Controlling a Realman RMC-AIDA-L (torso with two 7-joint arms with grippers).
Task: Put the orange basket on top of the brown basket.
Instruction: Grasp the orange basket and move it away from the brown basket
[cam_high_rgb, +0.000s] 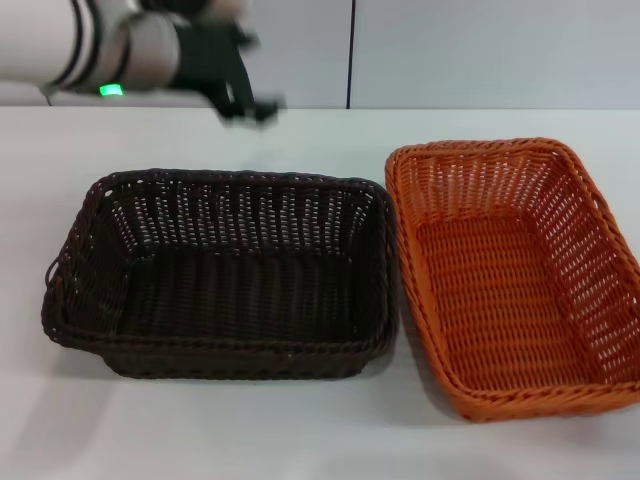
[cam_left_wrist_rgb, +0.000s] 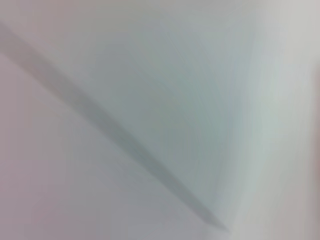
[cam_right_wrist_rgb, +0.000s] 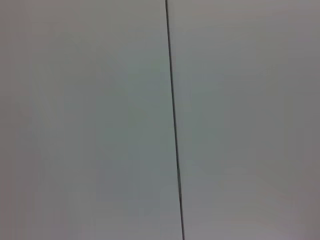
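Note:
The brown basket (cam_high_rgb: 225, 275) stands on the white table, left of centre in the head view. The orange basket (cam_high_rgb: 515, 275) stands right beside it, on the table to its right, and both are empty. My left gripper (cam_high_rgb: 250, 108) is up at the far left of the table, behind the brown basket's far rim and well above it, blurred by motion. My right gripper is out of view. Both wrist views show only plain pale surface with a dark line.
The white table (cam_high_rgb: 300, 430) has bare room in front of the baskets and behind them. A pale wall with a vertical seam (cam_high_rgb: 350, 50) stands at the back.

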